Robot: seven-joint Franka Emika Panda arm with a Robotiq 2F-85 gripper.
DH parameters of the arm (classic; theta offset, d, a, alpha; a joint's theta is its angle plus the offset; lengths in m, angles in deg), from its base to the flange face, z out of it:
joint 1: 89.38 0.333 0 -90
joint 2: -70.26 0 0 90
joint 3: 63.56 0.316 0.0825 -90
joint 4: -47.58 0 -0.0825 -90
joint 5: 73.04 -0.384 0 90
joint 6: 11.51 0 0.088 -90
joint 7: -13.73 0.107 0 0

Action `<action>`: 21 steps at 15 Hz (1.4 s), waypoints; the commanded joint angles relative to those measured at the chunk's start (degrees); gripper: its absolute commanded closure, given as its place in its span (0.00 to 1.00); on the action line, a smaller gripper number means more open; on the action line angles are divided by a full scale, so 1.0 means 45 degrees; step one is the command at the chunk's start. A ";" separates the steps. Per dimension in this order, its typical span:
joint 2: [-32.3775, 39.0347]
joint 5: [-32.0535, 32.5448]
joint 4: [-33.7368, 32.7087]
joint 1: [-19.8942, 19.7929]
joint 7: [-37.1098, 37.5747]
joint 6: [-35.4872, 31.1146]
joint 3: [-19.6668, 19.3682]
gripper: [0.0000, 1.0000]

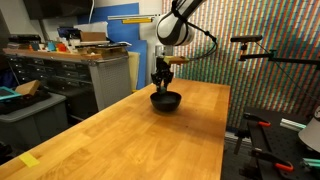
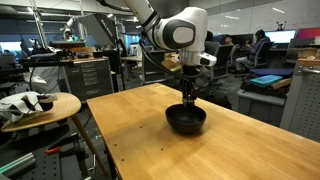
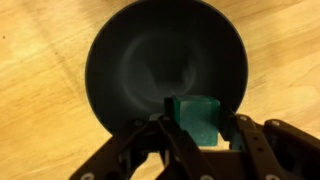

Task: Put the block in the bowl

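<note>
The black bowl (image 1: 166, 100) stands on the wooden table, also seen in an exterior view (image 2: 186, 120) and filling the top of the wrist view (image 3: 150, 60). My gripper (image 1: 162, 84) (image 2: 188, 100) hangs just above the bowl's mouth. In the wrist view the gripper (image 3: 198, 125) is shut on the small green block (image 3: 192, 120) and holds it just over the near inner side of the bowl. The block shows between the fingertips in the first exterior view.
The wooden table (image 1: 130, 135) (image 2: 150, 150) stretches towards the camera. A flat yellow piece (image 1: 29, 160) lies at its near corner. A round side table with clutter (image 2: 35, 105) stands beside it, and cabinets (image 1: 80, 75) stand behind.
</note>
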 commanded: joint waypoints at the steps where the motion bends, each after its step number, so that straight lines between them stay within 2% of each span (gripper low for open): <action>1: 0.0797 -0.0046 -0.0775 0.0131 0.0439 0.0110 -0.0146 0.83; 8: 0.1955 0.0115 -0.1830 0.0189 0.0884 0.0333 -0.0361 0.83; 15: 0.1997 0.0154 -0.1793 0.0143 0.1202 0.0767 -0.0688 0.83; 16: 0.1952 0.0130 -0.1758 0.0124 0.1153 0.0943 -0.0668 0.40; 21: 0.1486 0.0128 -0.1521 0.0172 0.0862 0.1829 -0.0497 0.02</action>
